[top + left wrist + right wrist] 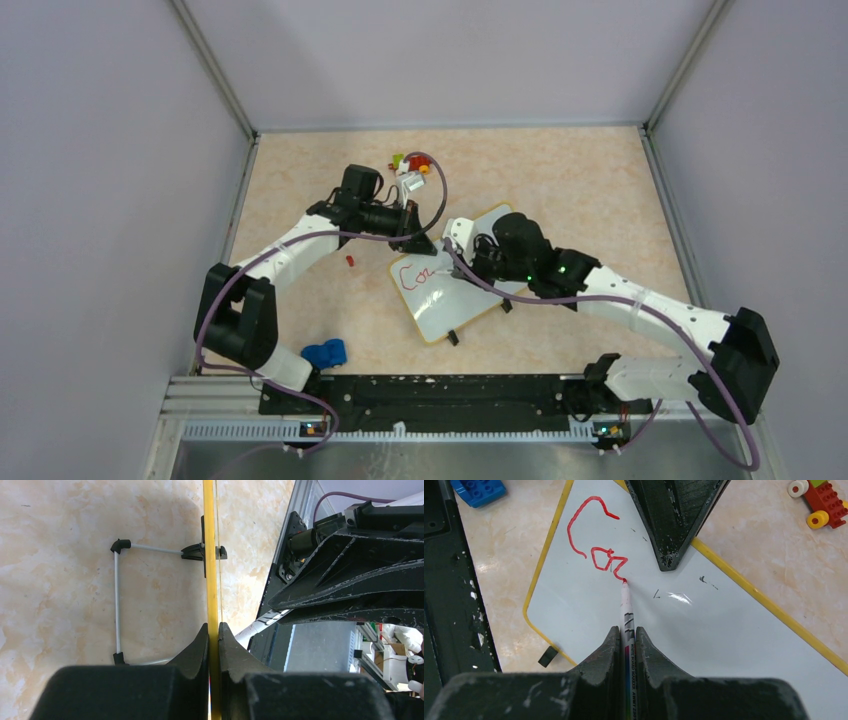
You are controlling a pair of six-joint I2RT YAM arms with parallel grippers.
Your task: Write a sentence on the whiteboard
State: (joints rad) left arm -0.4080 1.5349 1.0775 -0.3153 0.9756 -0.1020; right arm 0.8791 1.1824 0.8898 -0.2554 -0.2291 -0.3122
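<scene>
Marker (626, 605), clamped in the right gripper (626, 630), touches red letters (570, 530) toward eleven o'clock on the whiteboard (704, 630); left gripper (213, 627) pinches its rim.

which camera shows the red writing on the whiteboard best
The right wrist view: the red writing sits close and sharp, with the marker tip at its end. The top external view shows it small and barely legible. The left wrist view sees the whiteboard edge-on, so no writing shows.

On the table are counted one whiteboard (450, 305), one red marker (626, 605), one blue brick (324, 353) near left, one small red piece (349, 261), and one brick toy (410, 165) far.
</scene>
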